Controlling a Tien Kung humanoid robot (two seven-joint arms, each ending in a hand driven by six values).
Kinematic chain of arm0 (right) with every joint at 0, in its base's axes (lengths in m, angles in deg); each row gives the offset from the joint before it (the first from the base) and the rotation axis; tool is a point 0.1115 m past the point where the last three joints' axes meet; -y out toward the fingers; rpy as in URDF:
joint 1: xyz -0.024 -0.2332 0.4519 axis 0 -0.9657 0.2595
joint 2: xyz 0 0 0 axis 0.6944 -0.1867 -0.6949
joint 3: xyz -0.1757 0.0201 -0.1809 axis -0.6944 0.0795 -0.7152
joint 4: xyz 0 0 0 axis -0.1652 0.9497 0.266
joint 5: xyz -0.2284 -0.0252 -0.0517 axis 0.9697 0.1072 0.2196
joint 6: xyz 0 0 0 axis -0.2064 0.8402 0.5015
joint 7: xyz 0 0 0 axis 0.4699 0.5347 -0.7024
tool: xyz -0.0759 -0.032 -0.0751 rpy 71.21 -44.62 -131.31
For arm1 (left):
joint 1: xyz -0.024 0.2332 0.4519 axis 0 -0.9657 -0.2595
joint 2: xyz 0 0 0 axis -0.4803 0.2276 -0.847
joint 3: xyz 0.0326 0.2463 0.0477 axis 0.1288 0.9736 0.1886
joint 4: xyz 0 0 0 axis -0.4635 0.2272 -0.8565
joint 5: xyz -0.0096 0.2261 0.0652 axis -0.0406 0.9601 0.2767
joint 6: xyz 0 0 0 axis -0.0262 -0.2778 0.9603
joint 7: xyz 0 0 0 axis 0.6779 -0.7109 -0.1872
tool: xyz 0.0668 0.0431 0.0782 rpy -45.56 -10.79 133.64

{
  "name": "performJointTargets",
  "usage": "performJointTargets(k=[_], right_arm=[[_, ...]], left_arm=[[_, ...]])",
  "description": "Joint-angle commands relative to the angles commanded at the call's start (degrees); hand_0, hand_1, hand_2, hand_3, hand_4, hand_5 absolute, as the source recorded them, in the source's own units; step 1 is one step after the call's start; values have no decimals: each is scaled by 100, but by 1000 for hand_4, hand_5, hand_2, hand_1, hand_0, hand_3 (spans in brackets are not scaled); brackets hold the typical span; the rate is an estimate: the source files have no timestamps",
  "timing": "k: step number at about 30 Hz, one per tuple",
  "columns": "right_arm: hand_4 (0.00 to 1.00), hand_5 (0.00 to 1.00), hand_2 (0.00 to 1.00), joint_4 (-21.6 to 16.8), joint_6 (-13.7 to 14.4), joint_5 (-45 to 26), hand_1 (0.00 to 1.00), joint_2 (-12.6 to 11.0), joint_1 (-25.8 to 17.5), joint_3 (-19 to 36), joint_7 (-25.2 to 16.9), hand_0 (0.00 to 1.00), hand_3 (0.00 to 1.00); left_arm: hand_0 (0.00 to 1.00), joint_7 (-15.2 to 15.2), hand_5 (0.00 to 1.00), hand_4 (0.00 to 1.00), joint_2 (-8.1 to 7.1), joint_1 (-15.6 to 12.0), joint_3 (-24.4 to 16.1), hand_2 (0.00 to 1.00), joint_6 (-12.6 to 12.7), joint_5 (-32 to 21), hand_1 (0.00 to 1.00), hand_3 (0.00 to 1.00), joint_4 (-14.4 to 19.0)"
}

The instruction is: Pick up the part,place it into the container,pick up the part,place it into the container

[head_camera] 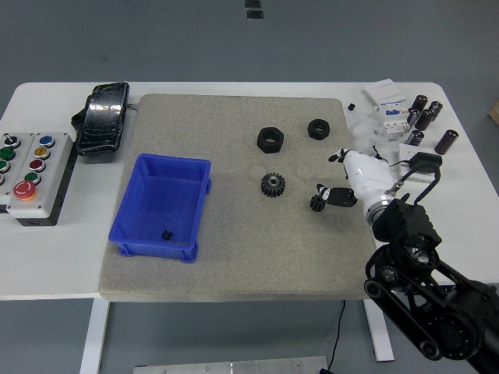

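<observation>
The right hand (352,181) has its fingers (334,195) open beside a small black gear (316,203), low over the grey mat (234,265). The grip looks thin, so the gear could slip out and roll. The blue bin (139,204) sits well apart to the left, with one small part (166,234) in it. Another gear (272,185) and two nuts (270,139) lie between; a low carry could knock them across the worktop (62,265)

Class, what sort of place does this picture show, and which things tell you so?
Probably a robotics test bench: a grey box of coloured push buttons, a blue plastic bin on a felt mat, and black toothed gears.
</observation>
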State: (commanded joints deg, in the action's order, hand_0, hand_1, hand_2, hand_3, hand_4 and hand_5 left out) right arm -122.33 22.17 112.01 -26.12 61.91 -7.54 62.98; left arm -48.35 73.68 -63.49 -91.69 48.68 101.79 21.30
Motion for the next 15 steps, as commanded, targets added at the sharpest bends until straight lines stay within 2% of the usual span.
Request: performJointTargets(k=[7,8,15], right_arm=[[764,286,785,225,-21,-94,548,43,162,-366,0,252,752],[779,310,775,243,-33,-107,545,40,175,-395,0,251,753],[789,332,772,256,-122,-105,535,50,173,-425,0,249,749]], left_arm=[[619,-1,374,618,19,1,12,544,-4,-3,519,636,0],[619,-3,375,617,18,-3,9,544,-4,2,519,636,0],[619,-4,374,615,8,-28,-1,544,-3,20,519,636,0]])
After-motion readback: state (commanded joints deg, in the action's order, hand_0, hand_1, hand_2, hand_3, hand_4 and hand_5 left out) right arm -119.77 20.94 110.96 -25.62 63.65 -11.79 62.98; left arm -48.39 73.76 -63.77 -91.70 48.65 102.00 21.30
